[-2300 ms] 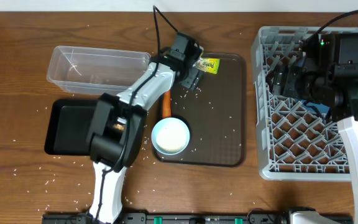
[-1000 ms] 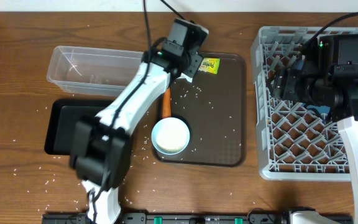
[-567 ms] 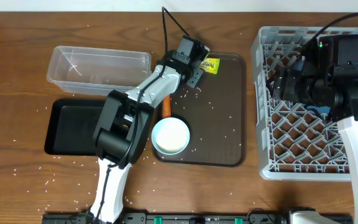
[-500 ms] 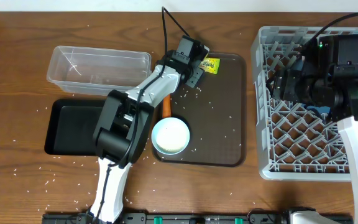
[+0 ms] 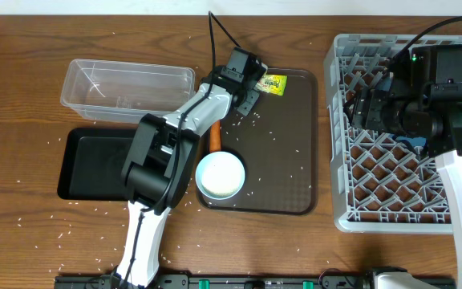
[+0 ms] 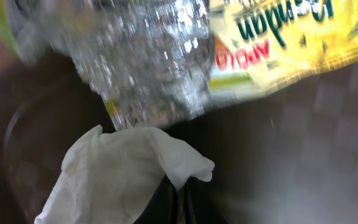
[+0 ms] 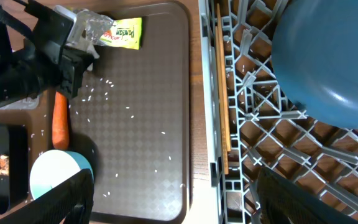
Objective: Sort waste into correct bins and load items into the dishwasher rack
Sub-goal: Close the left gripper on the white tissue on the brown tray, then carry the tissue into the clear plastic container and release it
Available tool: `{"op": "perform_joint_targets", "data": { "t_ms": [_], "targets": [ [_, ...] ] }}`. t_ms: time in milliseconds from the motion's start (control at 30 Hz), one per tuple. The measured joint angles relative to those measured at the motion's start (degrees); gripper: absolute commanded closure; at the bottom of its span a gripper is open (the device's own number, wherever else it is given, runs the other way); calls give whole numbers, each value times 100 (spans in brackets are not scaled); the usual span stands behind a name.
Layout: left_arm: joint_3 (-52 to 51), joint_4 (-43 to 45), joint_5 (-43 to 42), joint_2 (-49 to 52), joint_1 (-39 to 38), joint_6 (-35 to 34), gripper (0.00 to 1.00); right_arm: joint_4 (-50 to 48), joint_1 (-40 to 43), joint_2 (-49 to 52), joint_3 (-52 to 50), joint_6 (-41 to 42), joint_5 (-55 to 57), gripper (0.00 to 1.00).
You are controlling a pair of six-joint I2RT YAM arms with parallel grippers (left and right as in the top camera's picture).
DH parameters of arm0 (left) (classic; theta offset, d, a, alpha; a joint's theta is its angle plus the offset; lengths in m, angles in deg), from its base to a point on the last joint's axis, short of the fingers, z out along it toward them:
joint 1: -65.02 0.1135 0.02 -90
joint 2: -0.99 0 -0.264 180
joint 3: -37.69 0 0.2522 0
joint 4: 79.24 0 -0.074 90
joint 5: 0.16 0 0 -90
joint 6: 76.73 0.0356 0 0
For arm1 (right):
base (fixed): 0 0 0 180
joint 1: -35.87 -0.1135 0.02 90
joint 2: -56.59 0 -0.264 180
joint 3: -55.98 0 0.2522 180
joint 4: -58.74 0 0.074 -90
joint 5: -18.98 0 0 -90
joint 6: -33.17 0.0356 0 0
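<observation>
Left fingers (image 6: 163,205) clamp crumpled white tissue (image 6: 117,168) over the brown tray (image 5: 287,136) on wooden table (image 5: 22,80); right fingers (image 7: 61,202) gape.

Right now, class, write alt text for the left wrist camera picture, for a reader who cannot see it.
Close-up: the left end effector, shut, pinches the edge of a crumpled white tissue at the bottom of the frame. Just above lies a yellow-green foil wrapper, its silver inside showing, all over a dark-brown tray.

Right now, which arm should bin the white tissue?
Left: the left gripper is closed on the white tissue, near the clear tub; the right gripper hangs open over the grey rack.
</observation>
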Motion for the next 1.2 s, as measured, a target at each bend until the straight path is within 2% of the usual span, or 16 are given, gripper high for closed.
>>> {"op": "perform_joint_targets", "data": {
  "t_ms": [267, 500, 600, 733, 900, 1033, 1100, 1200],
  "targets": [
    [-61, -1482, -42, -643, -2, -278, 94, 2, 0, -2, -2, 0, 0, 23],
    [-61, -1952, -33, -2144, 0, -323, 94, -22, 0, 0, -2, 0, 0, 23],
    [-55, -2100, 225, -2577, 22, -323, 94, -26, 0, -2, -2, 0, 0, 23],
    [-55, -2306, 739, -2621, 260, -323, 94, -28, 0, 0, -2, 0, 0, 23],
    [-57, -2188, 1036, -2326, 914, -326, 93, -48, 0, -2, -2, 0, 0, 22],
    [-68, -1945, 986, -2092, 1355, -319, 49, -57, 0, -2, -2, 2, 0, 22],
    [-103, -1836, 852, -2046, 1440, -356, 43, -63, 0, 0, -2, 0, 0, 22],
    [-131, -1582, 374, -2046, 1379, -411, 40, -66, 0, 0, -2, 0, 0, 22]
  ]
}}
